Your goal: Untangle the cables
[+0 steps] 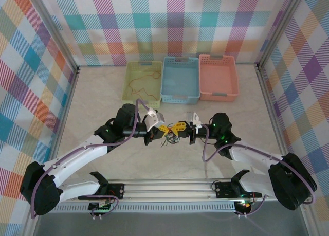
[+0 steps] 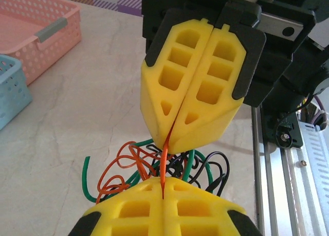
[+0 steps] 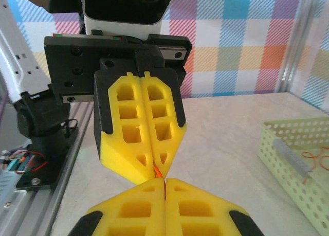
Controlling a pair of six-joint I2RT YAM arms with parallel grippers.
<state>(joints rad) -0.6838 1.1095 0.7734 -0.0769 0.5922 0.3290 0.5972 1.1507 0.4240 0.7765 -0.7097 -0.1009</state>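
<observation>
Small tangled bundle of thin red-orange, green and black wires point(image 2: 131, 166) sits just beneath the meeting fingertips; left gripper point(image 2: 163, 195) and right gripper point(image 2: 170, 137), tip to tip, each clenched on one taut red-orange strand point(image 2: 164, 166).

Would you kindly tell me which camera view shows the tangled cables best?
The left wrist view: the cables lie close up, with red-orange, green and black loops distinct. The top external view shows a small dark knot; the right wrist view catches a red-orange sliver between the fingers.
</observation>
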